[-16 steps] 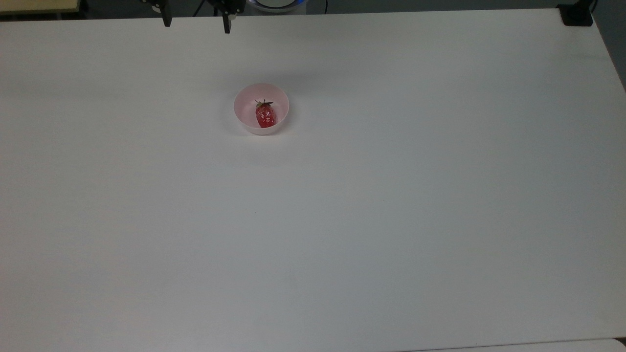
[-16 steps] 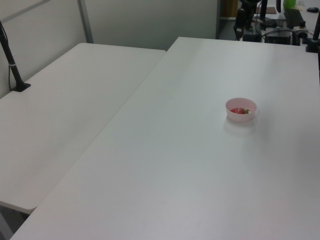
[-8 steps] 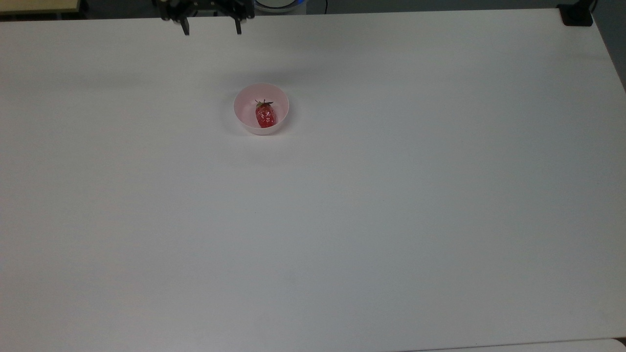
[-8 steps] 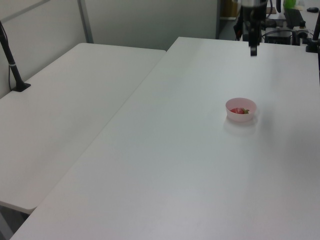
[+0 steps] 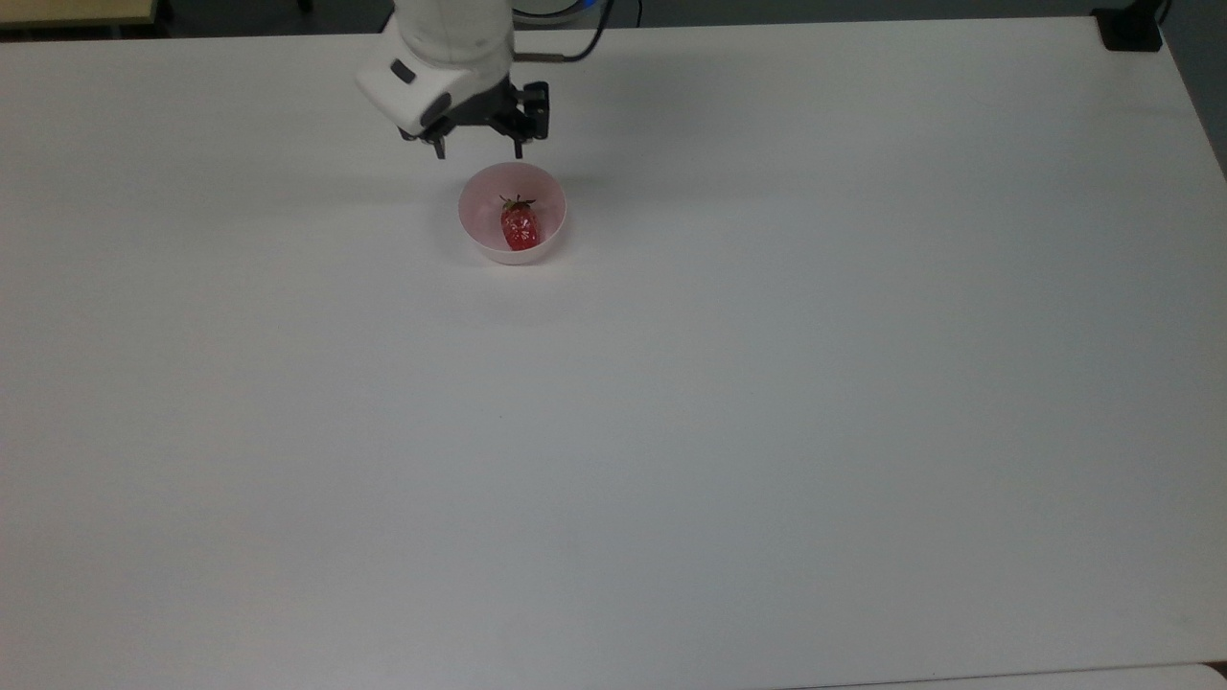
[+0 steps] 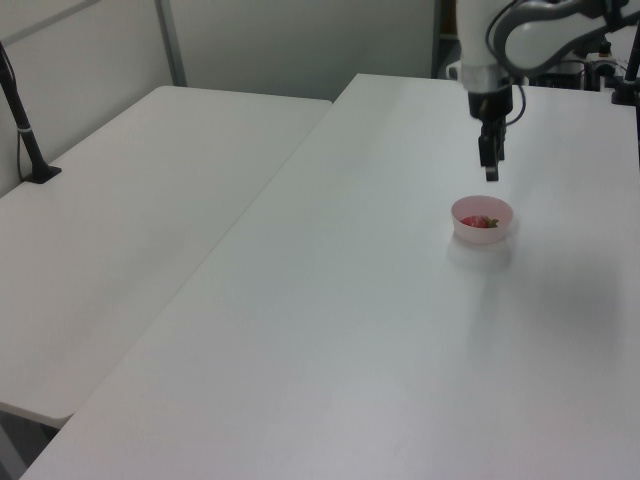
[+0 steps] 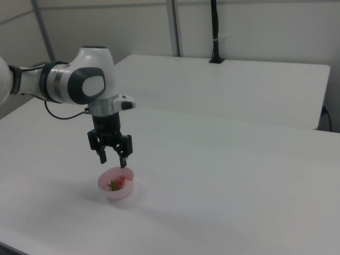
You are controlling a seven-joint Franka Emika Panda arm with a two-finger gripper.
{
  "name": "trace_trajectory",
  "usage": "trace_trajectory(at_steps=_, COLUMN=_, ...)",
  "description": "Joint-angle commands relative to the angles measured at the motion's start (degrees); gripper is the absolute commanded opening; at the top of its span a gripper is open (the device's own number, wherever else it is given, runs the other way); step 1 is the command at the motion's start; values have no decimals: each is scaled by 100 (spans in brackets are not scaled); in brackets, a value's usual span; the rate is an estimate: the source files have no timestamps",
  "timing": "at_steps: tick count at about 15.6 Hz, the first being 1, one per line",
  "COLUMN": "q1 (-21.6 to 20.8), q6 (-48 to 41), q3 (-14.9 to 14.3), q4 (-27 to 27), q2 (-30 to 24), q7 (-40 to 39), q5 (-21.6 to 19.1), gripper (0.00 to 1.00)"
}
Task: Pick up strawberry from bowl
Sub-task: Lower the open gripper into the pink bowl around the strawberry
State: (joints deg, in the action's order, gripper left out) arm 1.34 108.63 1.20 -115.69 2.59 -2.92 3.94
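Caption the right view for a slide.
Open gripper poised above a pink bowl holding a strawberry on a white table.

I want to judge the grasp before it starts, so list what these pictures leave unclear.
- Strawberry in the left view: the bowl wall hides its lower part.
- Strawberry in the right view: the bowl wall hides its underside.
- Gripper in the top view: how high it hangs above the bowl cannot be read.
- Arm in the top view: cut off by the upper edge.

The small glossy red strawberry (image 5: 520,228) lies in the round pale pink plastic bowl (image 5: 479,222) on the white table (image 5: 767,383), near the table's far edge in the top view; the gripper (image 5: 479,150) hangs above the bowl's far rim.
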Motion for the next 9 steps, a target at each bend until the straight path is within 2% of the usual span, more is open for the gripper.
trace_trajectory(at_steps=1, q1=-64, q6=412, q3=29, q4=-41, q2=320, q7=527, q5=133, gripper=62)
trace_trajectory(at_steps=9, q1=-73, q6=966, q3=38, q4=-24, q2=856, q7=801, q5=125, gripper=61)
